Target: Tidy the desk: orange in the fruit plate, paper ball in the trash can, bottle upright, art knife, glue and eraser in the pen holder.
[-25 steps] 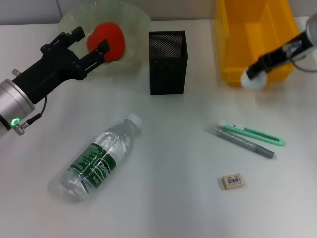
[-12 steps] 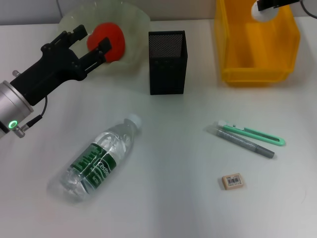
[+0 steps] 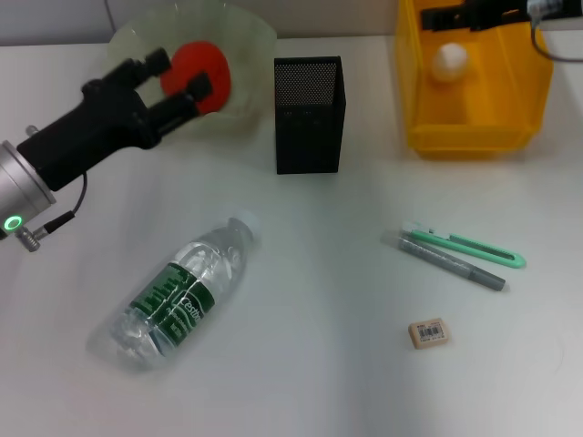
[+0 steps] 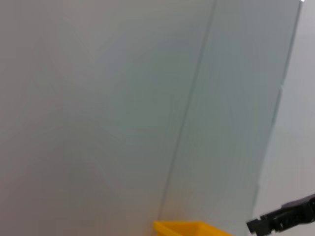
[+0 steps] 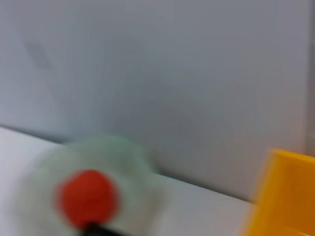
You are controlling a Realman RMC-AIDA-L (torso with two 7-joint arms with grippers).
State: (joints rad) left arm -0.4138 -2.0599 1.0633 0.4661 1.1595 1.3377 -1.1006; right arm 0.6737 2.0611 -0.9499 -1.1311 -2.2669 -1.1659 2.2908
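The orange (image 3: pixel 202 64) lies in the fruit plate (image 3: pixel 239 36) at the desk's far left; both show blurred in the right wrist view, orange (image 5: pixel 87 196) and plate (image 5: pixel 135 157). My left gripper (image 3: pixel 175 76) is open and empty, its fingers just before the orange. My right gripper (image 3: pixel 442 16) is open over the far edge of the yellow trash can (image 3: pixel 469 137). The paper ball (image 3: pixel 449 59) lies inside the can. The bottle (image 3: pixel 182 291) lies on its side. The art knife (image 3: pixel 466 244), glue (image 3: pixel 451 262) and eraser (image 3: pixel 427 332) lie on the desk (image 3: pixel 319 300).
The black mesh pen holder (image 3: pixel 308 114) stands upright between the plate and the trash can. The left wrist view shows mostly wall, a corner of the trash can (image 4: pixel 189 228) and the right gripper (image 4: pixel 283 221) far off.
My right gripper carried the paper ball up over the trash can and let it go; the ball now lies inside. My left gripper shifted slightly before the orange.
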